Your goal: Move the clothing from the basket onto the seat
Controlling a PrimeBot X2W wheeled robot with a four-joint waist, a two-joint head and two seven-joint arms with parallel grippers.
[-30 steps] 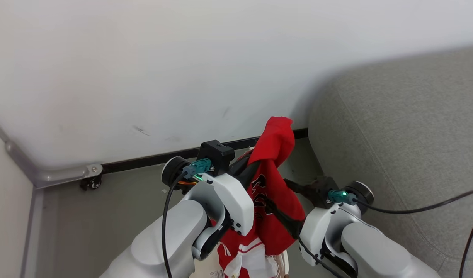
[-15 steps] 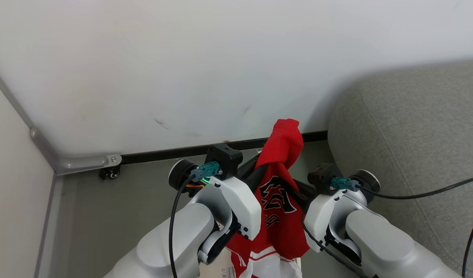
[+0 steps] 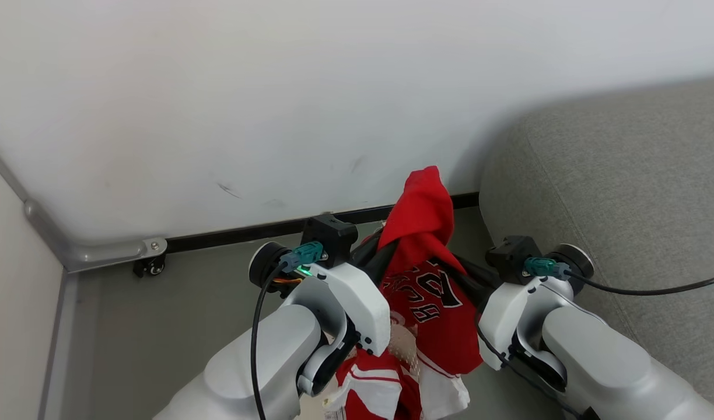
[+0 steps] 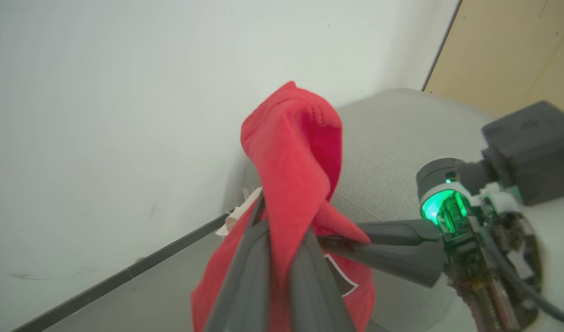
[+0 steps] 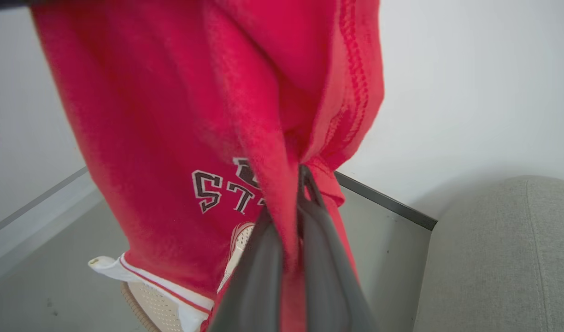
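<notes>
The bright red clothing (image 3: 422, 228) hangs in the air between my two arms, with black lettering and white-striped trim lower down. My left gripper (image 4: 282, 226) is shut on a fold of the clothing (image 4: 293, 152), which peaks above its fingers. My right gripper (image 5: 291, 207) is shut on another fold of the clothing (image 5: 171, 138), and its dark fingers (image 4: 388, 249) reach in from the right in the left wrist view. A bit of the cream perforated basket (image 5: 149, 302) shows below the cloth. The grey seat (image 3: 625, 192) lies to my right.
A white wall (image 3: 275, 116) with a black baseboard (image 3: 234, 236) stands close ahead. A metal rail with a small caster wheel (image 3: 150, 266) sits at the floor's left corner. Grey floor (image 3: 158, 326) lies below my left arm. A black cable (image 3: 654, 289) trails over the seat.
My right gripper, open beside the cloth a second ago, has shut on the red clothing. The cloth now spreads between both grippers, lettering facing up. The head view has also shifted slightly.
</notes>
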